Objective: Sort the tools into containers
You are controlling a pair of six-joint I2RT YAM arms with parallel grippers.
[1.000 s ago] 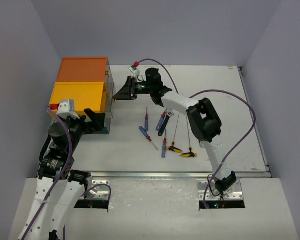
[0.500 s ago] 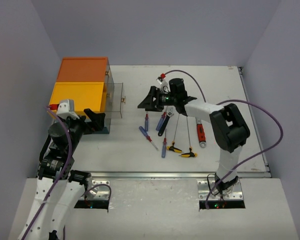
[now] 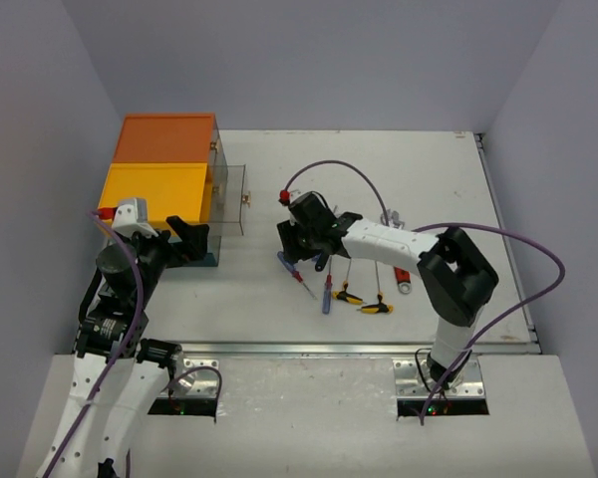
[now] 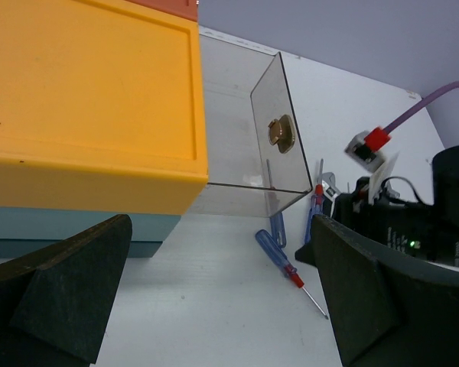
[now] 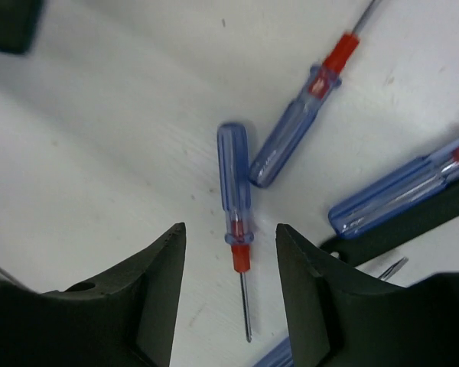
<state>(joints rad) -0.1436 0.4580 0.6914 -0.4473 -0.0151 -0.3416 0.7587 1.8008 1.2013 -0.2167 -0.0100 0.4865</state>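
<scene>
Lavender-grey walls (image 3: 309,60) around a white bench (image 3: 458,189), left jaws spread wide and empty, teal containers (image 3: 154,194) with orange and yellow tops just ahead of them, clear drawer (image 4: 279,145) pulled out, right jaws part-open astride a blue screwdriver (image 5: 235,191) without touching it, other screwdrivers (image 5: 294,134) just beyond.

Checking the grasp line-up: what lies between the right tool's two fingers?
A blue screwdriver flat on the table, clear of both fingers; the right wrist view shows it.

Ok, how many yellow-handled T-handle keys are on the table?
2. One yellow-handled key lies just right of the nearest blue screwdriver; the other key lies further right. The right arm may hide more.
</scene>
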